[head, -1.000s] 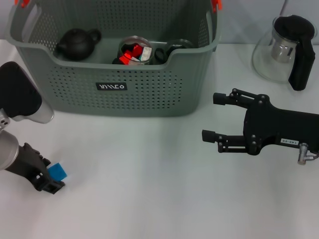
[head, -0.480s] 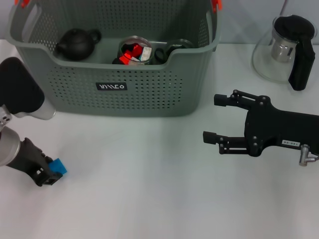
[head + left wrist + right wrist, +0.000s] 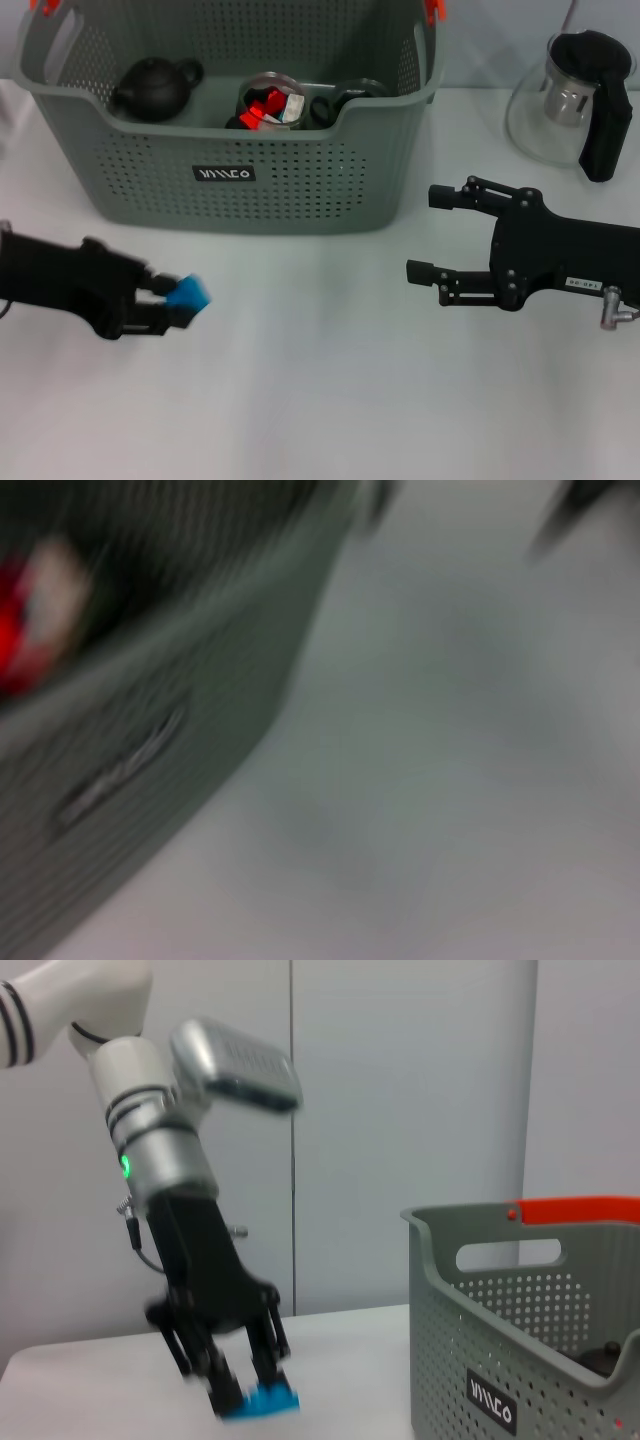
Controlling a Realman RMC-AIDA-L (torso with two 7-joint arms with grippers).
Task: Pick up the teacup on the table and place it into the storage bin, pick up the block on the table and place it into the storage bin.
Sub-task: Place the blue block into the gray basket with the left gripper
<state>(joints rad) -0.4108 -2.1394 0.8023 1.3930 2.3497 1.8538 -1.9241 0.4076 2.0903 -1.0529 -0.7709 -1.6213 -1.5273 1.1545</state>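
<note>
Left gripper [image 3: 172, 303] pinches the blue block [image 3: 189, 294], lifted above the white table [image 3: 320, 400] in front of the storage bin [image 3: 230, 150]. Pale wall panels behind. Right gripper [image 3: 425, 235] hangs spread wide, empty, beside the bin. Inside the bin: a black teapot [image 3: 155, 85] and a cup [image 3: 272, 100]. A glass pot [image 3: 570, 100] stands far right.

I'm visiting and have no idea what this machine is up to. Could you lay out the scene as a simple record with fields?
Left end effector: shut on the blue block, lifted off the table, in front of the storage bin
Right end effector: open, empty, hovering to the bin's right
Bin contents: dark teapot, round container with red pieces
Nearby: glass pitcher at far right
Block: not yet in the bin
</note>
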